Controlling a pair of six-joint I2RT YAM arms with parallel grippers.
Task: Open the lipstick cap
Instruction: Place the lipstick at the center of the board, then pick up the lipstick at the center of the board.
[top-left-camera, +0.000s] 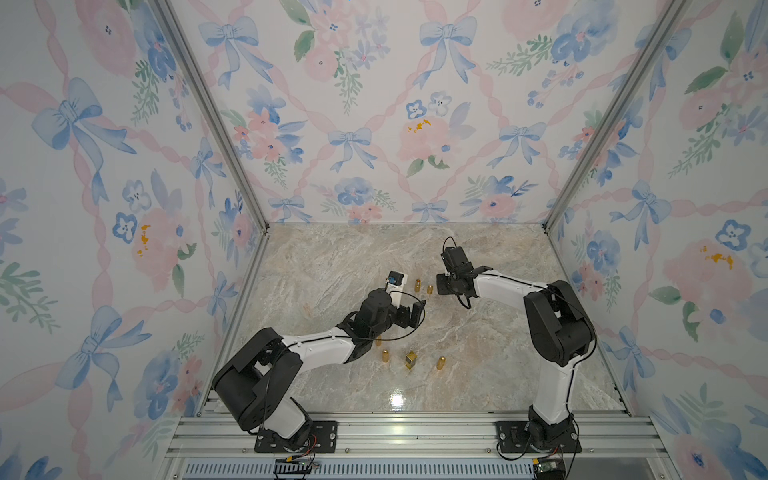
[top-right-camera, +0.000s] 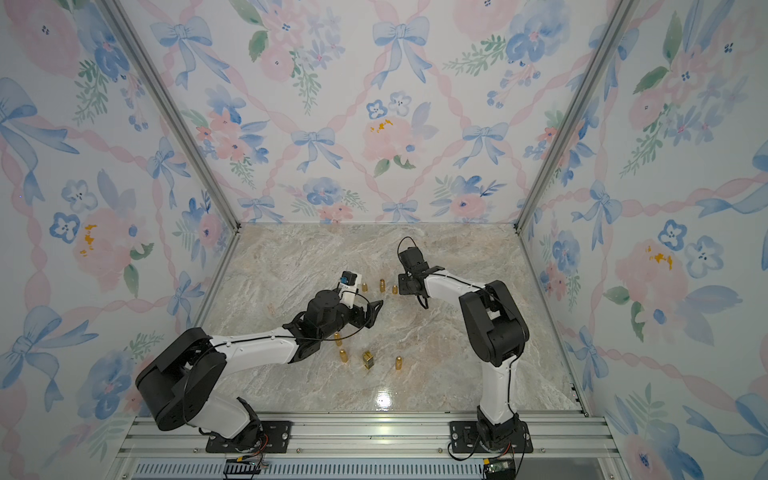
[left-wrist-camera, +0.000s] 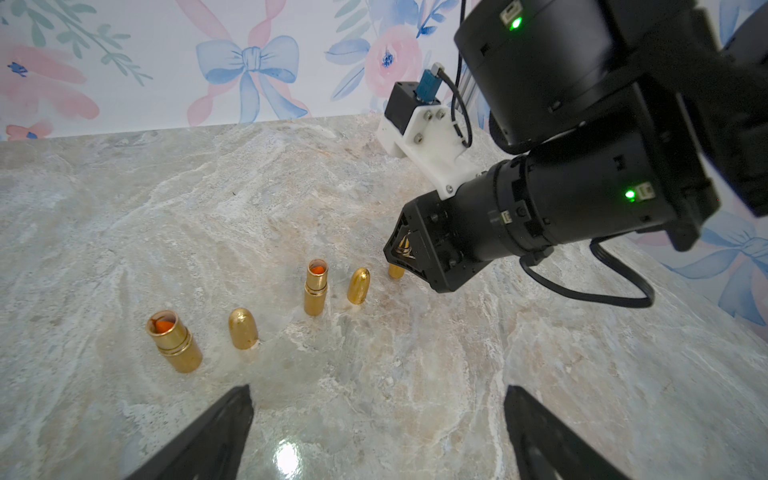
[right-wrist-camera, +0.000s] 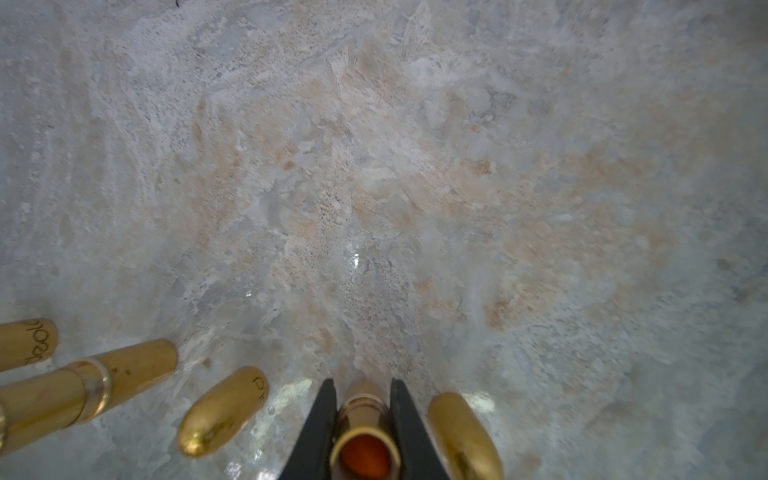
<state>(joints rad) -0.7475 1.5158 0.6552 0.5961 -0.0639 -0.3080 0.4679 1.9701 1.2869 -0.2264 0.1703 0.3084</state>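
Observation:
My right gripper (right-wrist-camera: 362, 409) is shut on a gold lipstick (right-wrist-camera: 363, 419) that stands uncapped on the marble table, its orange stick showing in the open top. A loose bullet-shaped gold cap (right-wrist-camera: 463, 436) stands right beside it. From the left wrist view only the lipstick's base (left-wrist-camera: 397, 272) shows below the right gripper (left-wrist-camera: 404, 251). In both top views the right gripper (top-left-camera: 438, 286) is at the middle of the table. My left gripper (left-wrist-camera: 378, 415) is open and holds nothing. It hangs short of the row of lipsticks, as a top view of the left gripper (top-right-camera: 371, 315) also shows.
Two more uncapped lipsticks (left-wrist-camera: 172, 340) (left-wrist-camera: 316, 286) stand in the row, each with a loose cap (left-wrist-camera: 243, 328) (left-wrist-camera: 358, 284) next to it. Nearer the front stand capped gold lipsticks (top-left-camera: 385, 355) (top-left-camera: 440, 362) and a square gold one (top-left-camera: 411, 359). Floral walls enclose three sides.

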